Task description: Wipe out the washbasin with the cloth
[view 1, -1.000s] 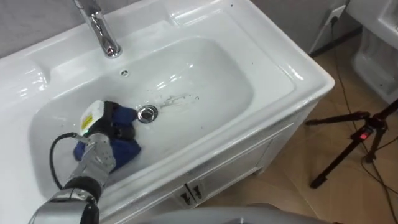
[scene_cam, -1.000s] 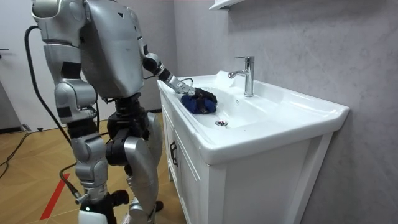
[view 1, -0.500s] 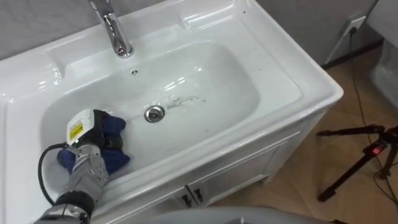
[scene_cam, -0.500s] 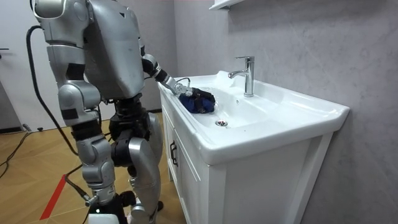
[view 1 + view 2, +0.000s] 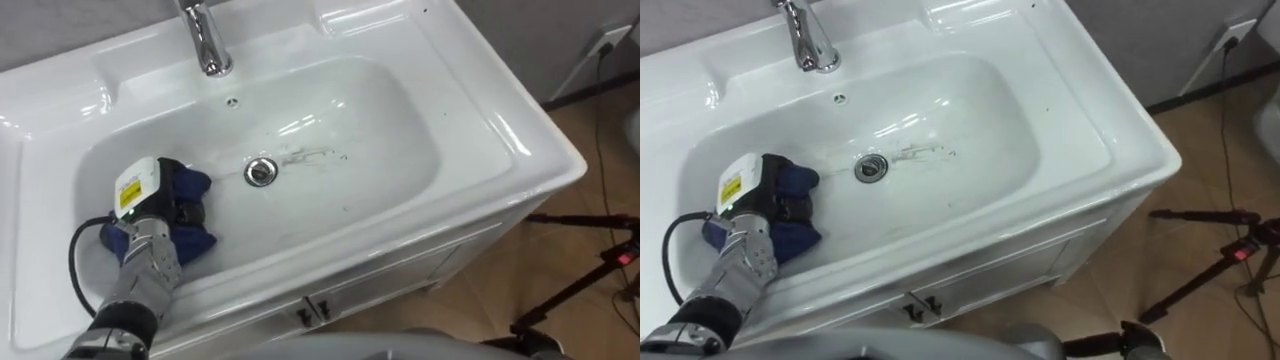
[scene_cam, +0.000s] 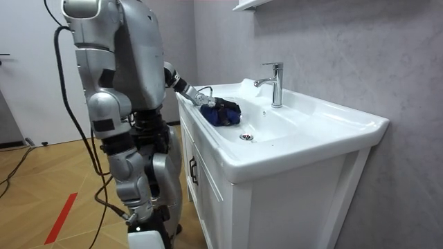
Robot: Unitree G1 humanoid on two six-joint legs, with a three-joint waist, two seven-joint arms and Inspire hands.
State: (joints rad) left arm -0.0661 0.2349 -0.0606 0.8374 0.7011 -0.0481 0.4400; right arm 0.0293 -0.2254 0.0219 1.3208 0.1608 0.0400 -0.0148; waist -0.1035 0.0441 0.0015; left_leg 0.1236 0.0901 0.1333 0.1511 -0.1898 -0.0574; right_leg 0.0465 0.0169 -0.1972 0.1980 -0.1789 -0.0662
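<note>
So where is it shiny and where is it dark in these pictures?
Left eye view: bright streaks of reflected light lie on the glossy white ceramic basin beside the round metal drain, the chrome tap gleams, and the dark blue cloth gripped by the left hand looks dull. Room view: shadow sits under the basin's overhanging rim on the white cabinet.

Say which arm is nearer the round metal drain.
Left. The left hand holds a blue cloth in the white basin, left of the drain; the right arm hangs by the body, outside the basin.
</note>
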